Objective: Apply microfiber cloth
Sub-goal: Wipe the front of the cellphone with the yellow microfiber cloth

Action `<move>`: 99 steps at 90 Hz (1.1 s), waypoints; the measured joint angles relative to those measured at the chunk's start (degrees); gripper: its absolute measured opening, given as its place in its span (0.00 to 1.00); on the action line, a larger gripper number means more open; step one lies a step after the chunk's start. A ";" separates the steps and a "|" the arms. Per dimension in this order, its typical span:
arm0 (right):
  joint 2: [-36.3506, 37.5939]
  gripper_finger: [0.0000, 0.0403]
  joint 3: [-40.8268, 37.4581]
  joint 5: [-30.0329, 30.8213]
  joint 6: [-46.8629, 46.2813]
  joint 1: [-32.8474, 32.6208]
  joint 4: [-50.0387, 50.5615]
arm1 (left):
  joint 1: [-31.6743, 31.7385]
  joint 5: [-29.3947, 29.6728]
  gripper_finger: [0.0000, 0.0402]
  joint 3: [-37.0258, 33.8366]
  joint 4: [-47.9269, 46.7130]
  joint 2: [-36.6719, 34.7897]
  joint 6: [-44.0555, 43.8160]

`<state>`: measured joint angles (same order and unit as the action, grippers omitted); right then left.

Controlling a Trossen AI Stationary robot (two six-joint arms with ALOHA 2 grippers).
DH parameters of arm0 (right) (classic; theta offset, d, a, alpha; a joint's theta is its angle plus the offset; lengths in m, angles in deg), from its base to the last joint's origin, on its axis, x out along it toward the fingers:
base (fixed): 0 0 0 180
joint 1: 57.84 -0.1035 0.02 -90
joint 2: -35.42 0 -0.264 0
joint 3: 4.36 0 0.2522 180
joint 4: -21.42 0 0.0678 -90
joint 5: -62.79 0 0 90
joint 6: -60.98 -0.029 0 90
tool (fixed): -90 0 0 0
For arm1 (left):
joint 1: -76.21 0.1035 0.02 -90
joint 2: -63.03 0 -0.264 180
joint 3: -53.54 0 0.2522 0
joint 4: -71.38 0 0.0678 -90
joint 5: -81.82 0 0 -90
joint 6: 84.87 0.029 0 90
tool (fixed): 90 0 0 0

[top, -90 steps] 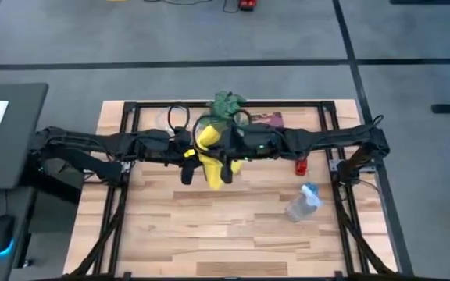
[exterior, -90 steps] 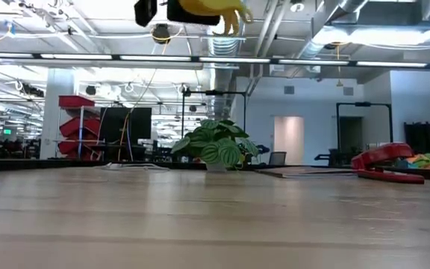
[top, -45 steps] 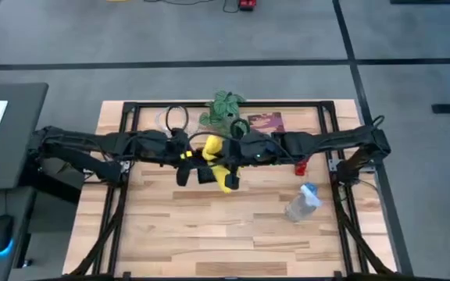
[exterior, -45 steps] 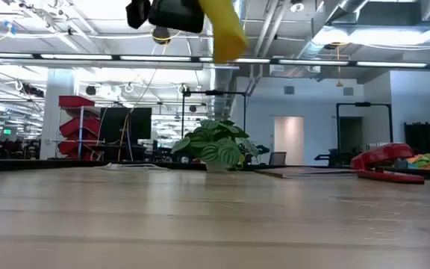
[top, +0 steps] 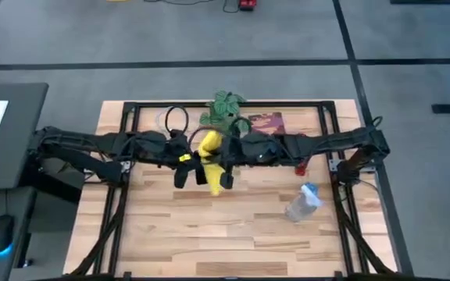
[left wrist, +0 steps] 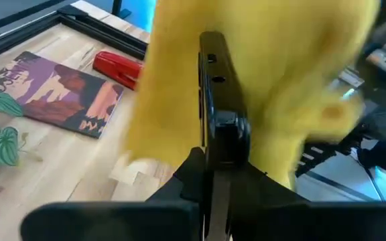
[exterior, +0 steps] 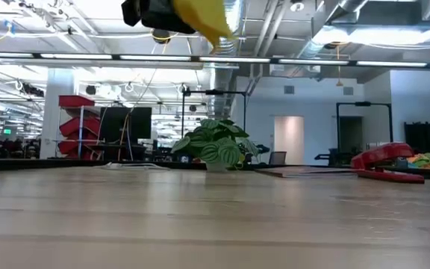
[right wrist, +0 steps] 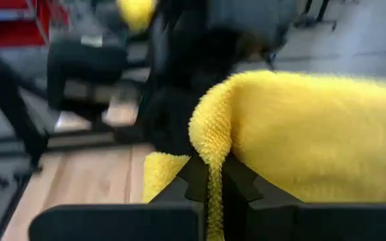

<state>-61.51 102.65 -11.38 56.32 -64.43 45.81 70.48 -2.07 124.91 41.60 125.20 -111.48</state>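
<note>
Above the table (top: 170, 234), left pincer (left wrist: 213, 144) clamps a black smartphone and right pincer (right wrist: 210, 177) the microfiber cloth (top: 212, 160).

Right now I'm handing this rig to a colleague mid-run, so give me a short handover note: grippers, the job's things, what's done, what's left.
Left gripper: shut on a black smartphone, raised above the table's middle.
Right gripper: shut on the microfiber cloth, facing the left one.
Cloth: held in the air by the right gripper, against the phone, hanging down, not touching the table.
Nearby: plant, dark red booklet, red stapler, plastic bottle standing on the right.
Done: cloth picked up.
Left: go on wiping the phone with it; the smartphone shows in the left gripper.
</note>
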 joint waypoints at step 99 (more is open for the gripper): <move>-0.68 0.00 -2.05 -3.20 -4.12 -4.55 8.40 | 1.09 3.56 0.03 0.21 12.02 -0.32 -6.45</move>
<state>-62.19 100.59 -14.57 52.20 -68.98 54.21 71.57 1.48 125.11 53.61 124.88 -117.93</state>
